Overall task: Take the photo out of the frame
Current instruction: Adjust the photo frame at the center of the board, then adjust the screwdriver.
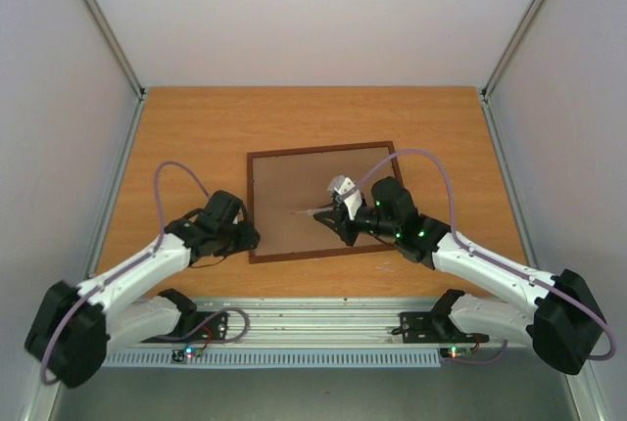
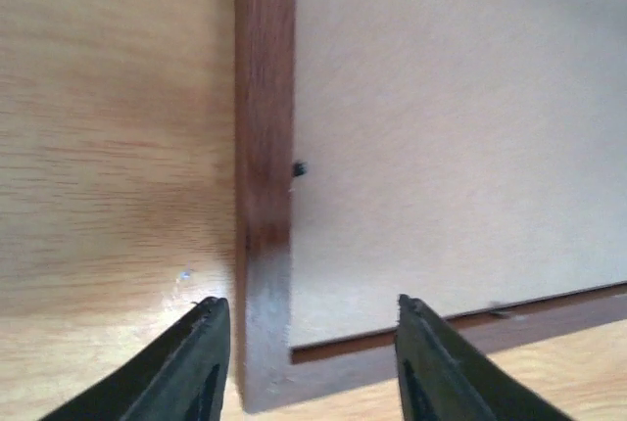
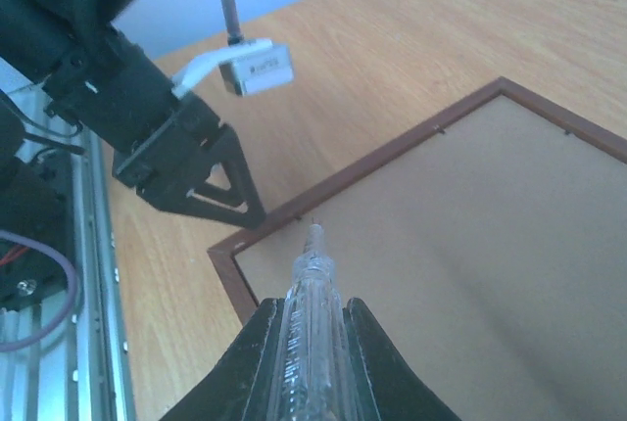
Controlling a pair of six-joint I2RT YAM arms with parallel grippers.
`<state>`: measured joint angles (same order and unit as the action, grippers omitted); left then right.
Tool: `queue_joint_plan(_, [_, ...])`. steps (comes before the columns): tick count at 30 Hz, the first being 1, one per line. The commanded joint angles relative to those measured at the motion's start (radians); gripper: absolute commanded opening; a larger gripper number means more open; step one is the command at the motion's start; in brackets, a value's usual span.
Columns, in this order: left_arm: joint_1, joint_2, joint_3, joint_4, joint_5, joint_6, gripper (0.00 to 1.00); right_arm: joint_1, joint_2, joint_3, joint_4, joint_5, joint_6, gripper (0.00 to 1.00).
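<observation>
We see the frame (image 1: pixel 289 191) lying face down in the middle of the wooden surface (image 1: pixel 186 137), its plain brown back turned up. The photo itself is hidden from us; only the backing board shows.

The left pincer (image 2: pixel 309 308) sits at the frame's near left corner with its fingers (image 2: pixel 201 362) apart, one over the bare wood and one over the backing, the dark rail between them. We cannot tell whether they touch it. A small black tab (image 2: pixel 299 167) sticks out from the rail's inner edge.

The right pincer (image 3: pixel 312 338) is clamped on a clear plastic tool (image 3: pixel 313 289), which is slim and ribbed. Its tip points toward the left rail and hangs over the backing near that same corner.

From the right wrist we also see a small white box (image 3: pixel 253 67) on the left arm. Any print on it is too blurred for us to read, and we find no other legible writing.
</observation>
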<state>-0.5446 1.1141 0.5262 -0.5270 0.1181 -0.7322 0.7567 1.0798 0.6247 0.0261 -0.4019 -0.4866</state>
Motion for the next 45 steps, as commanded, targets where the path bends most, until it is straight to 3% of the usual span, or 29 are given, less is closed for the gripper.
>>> queue_joint_plan(1, [-0.003, -0.184, 0.044, -0.033, -0.042, -0.039, 0.52, 0.013, -0.027, -0.037, 0.128, -0.053, 0.036, 0.01])
queue_joint_plan(8, [-0.003, -0.418, 0.085, -0.041, -0.049, -0.117, 0.70, 0.028, -0.009, -0.096, 0.357, -0.074, 0.066, 0.01])
queue_joint_plan(16, [-0.003, -0.465, 0.003, 0.276, 0.082, -0.286, 0.71, 0.073, 0.068, -0.113, 0.583, -0.026, 0.063, 0.01])
queue_joint_plan(22, [-0.003, -0.511, -0.099, 0.479, 0.061, -0.430, 0.70, 0.112, 0.106, -0.118, 0.657, 0.032, 0.045, 0.01])
queue_joint_plan(26, [-0.003, -0.527, -0.145, 0.600, 0.075, -0.496, 0.64, 0.139, 0.126, -0.115, 0.692, 0.067, 0.028, 0.01])
queue_joint_plan(33, [-0.003, -0.513, -0.227, 0.813, 0.111, -0.622, 0.46, 0.181, 0.166, -0.112, 0.757, 0.112, 0.010, 0.01])
queue_joint_plan(45, [-0.003, -0.536, -0.266, 0.888, 0.122, -0.712, 0.14, 0.210, 0.247, -0.104, 0.841, 0.132, -0.013, 0.01])
